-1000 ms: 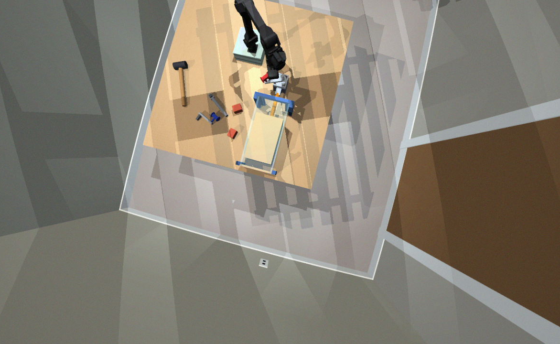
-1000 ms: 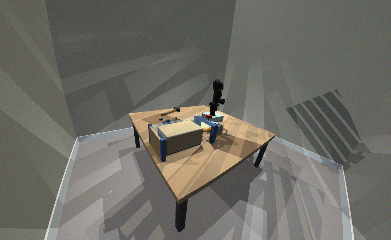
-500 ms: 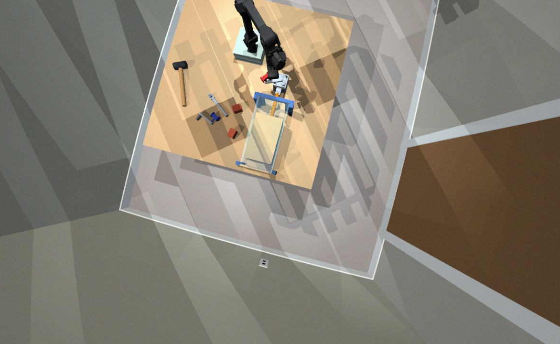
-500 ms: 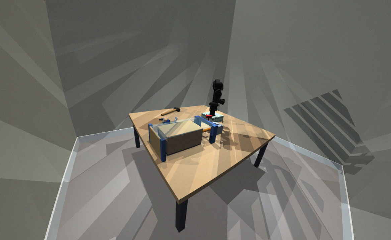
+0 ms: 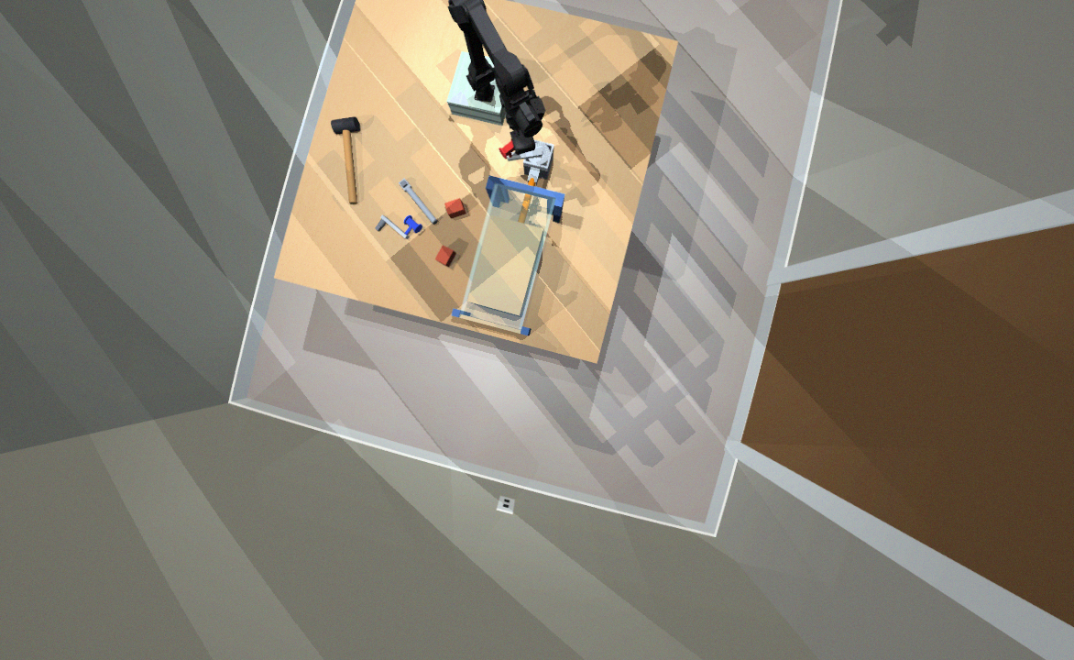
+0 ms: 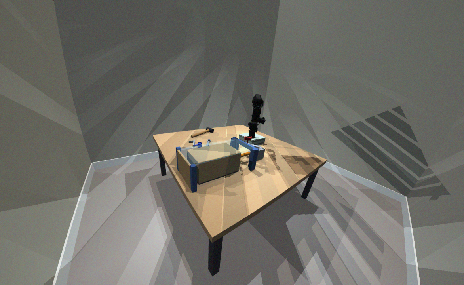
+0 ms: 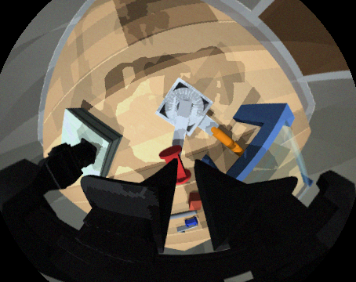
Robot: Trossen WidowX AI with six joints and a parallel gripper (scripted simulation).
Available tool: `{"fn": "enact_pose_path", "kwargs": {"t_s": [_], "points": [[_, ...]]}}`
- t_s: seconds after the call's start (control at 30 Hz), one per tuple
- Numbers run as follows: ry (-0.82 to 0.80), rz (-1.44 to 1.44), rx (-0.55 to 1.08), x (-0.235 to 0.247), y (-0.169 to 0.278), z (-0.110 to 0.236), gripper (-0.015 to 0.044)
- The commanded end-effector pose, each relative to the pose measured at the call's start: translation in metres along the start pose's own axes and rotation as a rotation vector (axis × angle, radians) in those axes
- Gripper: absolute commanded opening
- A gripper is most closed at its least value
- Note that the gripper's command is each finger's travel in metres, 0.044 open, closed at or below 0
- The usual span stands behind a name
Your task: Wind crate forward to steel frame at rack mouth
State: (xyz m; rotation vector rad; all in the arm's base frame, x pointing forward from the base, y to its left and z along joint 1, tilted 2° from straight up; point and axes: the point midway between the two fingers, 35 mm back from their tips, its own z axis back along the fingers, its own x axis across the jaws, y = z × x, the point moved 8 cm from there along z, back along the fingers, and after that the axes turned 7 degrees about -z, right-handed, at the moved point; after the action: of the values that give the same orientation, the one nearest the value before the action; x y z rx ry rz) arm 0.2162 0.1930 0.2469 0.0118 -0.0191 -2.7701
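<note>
The grey winch [image 5: 539, 158] [image 7: 184, 105] [image 6: 258, 151] stands just outside the blue steel frame [image 5: 527, 189] [image 7: 262, 136] [image 6: 251, 159]. A crank handle sits on top of it, with a grey arm ending in a red knob [image 5: 507, 148] [image 7: 175, 153] [image 6: 248, 137]. My gripper [image 7: 186, 163] hovers over the knob, fingers a little apart, with the knob at the left fingertip and nothing between the fingers. An orange strap [image 5: 524, 209] [image 7: 227, 141] runs from the winch through the frame to the tan crate [image 5: 501, 270] [image 6: 215, 166], which sits flat inside the clear cubby. A short length of strap shows between the frame and the crate.
A hammer [image 5: 349, 159], a grey wrench [image 5: 418, 201], a second crank with a blue knob [image 5: 405, 223] and two red blocks [image 5: 454, 208] [image 5: 444, 256] lie left of the cubby. The arm's pale base [image 5: 475, 102] stands behind the winch.
</note>
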Motion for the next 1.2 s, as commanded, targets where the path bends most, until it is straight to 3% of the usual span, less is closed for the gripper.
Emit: {"fn": "enact_pose_path", "kwargs": {"t_s": [0.0,0.1,0.33,1.17], "points": [[-0.001,0.234,0.001,0.002,0.024,-0.006,0.0184],[-0.003,0.390,0.001,0.003,0.038,-0.011,0.0262],[-0.003,0.400,0.001,0.003,0.039,-0.011,0.0440],[-0.003,0.400,0.001,0.000,0.038,-0.043,0.0440]]}}
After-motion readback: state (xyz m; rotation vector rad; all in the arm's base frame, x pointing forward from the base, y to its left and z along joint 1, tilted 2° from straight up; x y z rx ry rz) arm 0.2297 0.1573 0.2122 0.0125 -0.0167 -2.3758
